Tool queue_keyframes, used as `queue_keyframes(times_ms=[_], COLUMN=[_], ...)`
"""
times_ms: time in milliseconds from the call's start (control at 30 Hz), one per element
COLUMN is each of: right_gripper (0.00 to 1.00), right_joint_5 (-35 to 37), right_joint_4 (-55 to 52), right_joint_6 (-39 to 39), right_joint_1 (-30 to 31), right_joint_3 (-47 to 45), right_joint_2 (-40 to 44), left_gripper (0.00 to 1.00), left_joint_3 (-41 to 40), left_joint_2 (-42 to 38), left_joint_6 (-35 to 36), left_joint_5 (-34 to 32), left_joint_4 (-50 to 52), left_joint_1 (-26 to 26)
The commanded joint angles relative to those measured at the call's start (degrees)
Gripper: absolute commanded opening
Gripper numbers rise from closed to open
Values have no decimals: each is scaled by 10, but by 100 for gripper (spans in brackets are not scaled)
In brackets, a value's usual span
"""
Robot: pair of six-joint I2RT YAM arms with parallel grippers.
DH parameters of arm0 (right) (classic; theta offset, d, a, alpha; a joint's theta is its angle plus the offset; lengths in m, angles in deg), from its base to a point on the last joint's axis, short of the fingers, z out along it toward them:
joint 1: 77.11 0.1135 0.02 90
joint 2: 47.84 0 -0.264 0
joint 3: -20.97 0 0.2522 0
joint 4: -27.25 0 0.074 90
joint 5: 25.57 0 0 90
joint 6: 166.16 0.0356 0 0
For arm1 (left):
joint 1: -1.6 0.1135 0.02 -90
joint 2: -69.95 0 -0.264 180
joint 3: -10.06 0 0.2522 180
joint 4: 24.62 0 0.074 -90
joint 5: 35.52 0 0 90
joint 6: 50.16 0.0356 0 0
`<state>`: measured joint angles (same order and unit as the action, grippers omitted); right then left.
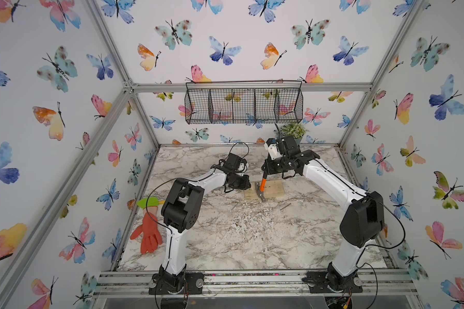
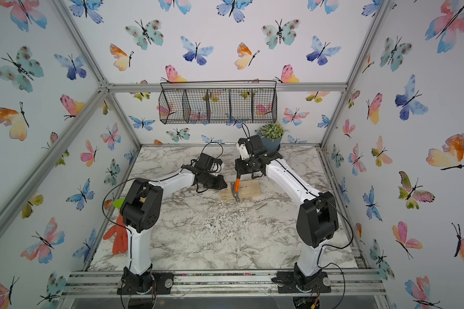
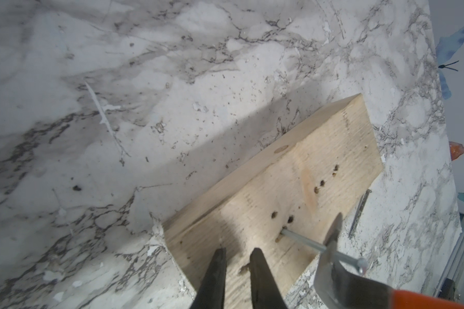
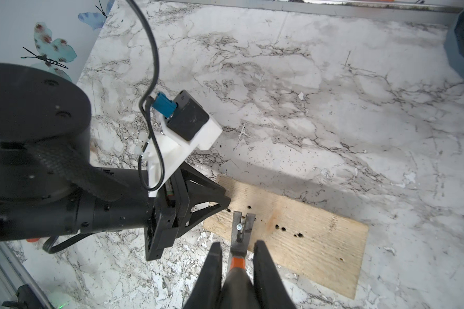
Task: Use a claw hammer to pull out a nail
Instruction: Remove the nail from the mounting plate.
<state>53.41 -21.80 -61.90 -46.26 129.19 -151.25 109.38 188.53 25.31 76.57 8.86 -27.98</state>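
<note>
right wrist, claw hammer (image 4: pixel 237 248) handle clamped in right pincer (image 4: pixel 238 244)

Both top views: high above the near edge, facing down and far, wide, whole table (image 1: pixel 225 248) in frame. Left wrist: close, over the wood block's (image 3: pixel 292 187) left end, facing right. Right wrist: close, steeply down along the claw hammer (image 4: pixel 237 263). Both wrist views share block, hammer claw, nail (image 3: pixel 303 242).
</note>
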Motion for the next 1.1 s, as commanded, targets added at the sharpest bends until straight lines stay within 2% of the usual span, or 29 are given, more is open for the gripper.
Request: queue_keyframes(times_ms=[0,233,367,500,667,767,967,1067], right_gripper=[2,3,3,2,3,3,3,3], right_joint_5=[26,55,53,43,85,79,51,64], right_joint_4=[42,146,184,137,55,119,175,173], right_joint_6=[-7,4,2,0,-7,-1,-6,-15], right_joint_1=[19,21,22,23,35,36,38,43], right_joint_3=[28,-41,-41,-1,47,0,-27,-22], right_joint_2=[16,23,13,-17,-44,-12,30,42], left_gripper=[20,19,19,19,19,19,18,18], left_joint_3=[-22,-22,-22,-20,-16,-19,-16,-16], left_joint_2=[38,39,41,42,42,40,43,44], left_joint_6=[7,8,9,11,13,13,18,19], left_joint_5=[-29,-28,-29,-28,-28,-28,-36,-37], left_joint_4=[54,54,55,58,61,58,66,65], left_joint_1=[-3,-4,-4,-5,-5,-6,-6,-6])
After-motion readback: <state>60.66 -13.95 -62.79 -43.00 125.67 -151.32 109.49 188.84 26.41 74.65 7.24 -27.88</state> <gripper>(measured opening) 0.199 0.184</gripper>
